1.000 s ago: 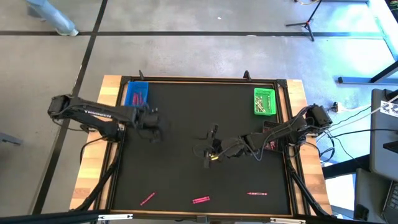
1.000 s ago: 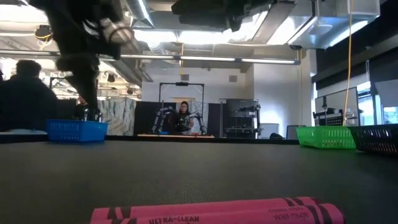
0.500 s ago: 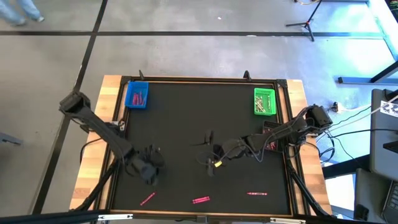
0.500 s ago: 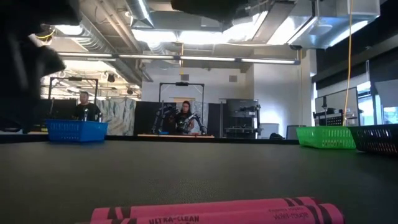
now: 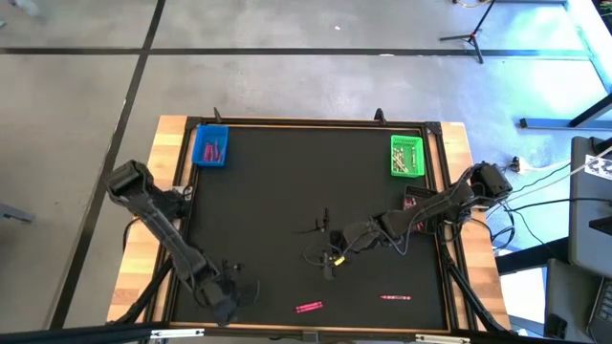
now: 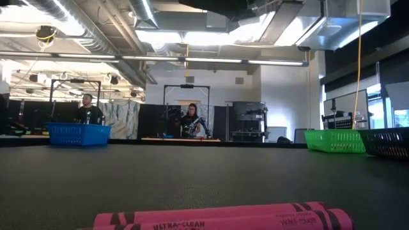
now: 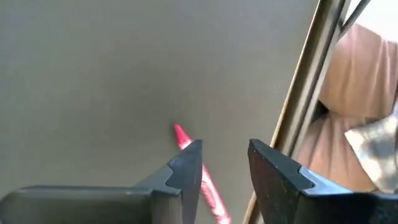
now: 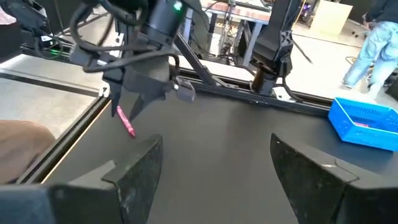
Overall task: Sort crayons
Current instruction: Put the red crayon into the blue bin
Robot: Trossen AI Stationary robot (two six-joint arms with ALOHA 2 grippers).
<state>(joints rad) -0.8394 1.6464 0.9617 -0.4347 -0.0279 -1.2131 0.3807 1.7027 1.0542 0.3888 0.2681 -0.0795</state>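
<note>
My left gripper (image 5: 237,290) stands open at the table's near left corner, fingers pointing down. A pink crayon (image 7: 180,134) lies flat on the black mat beneath it. The crayon runs under the gap, close to one finger, and I see no touch. The right wrist view shows this crayon (image 8: 126,123) just below the left gripper's tips (image 8: 134,106). My right gripper (image 5: 326,246) hangs open over the middle of the mat with nothing between its fingers (image 8: 137,168). Three more pink crayons (image 5: 309,308) (image 5: 395,297) lie along the near edge.
A blue tray (image 5: 210,145) with pink crayons stands at the far left corner and a green tray (image 5: 407,156) at the far right. The mat's raised frame (image 7: 305,106) runs close beside the left gripper. People stand in the room beyond the table.
My left gripper has swung from beside the blue tray at the far left to the near left corner. It has tipped to point down and sunk over the pink crayon there, which has not moved.
</note>
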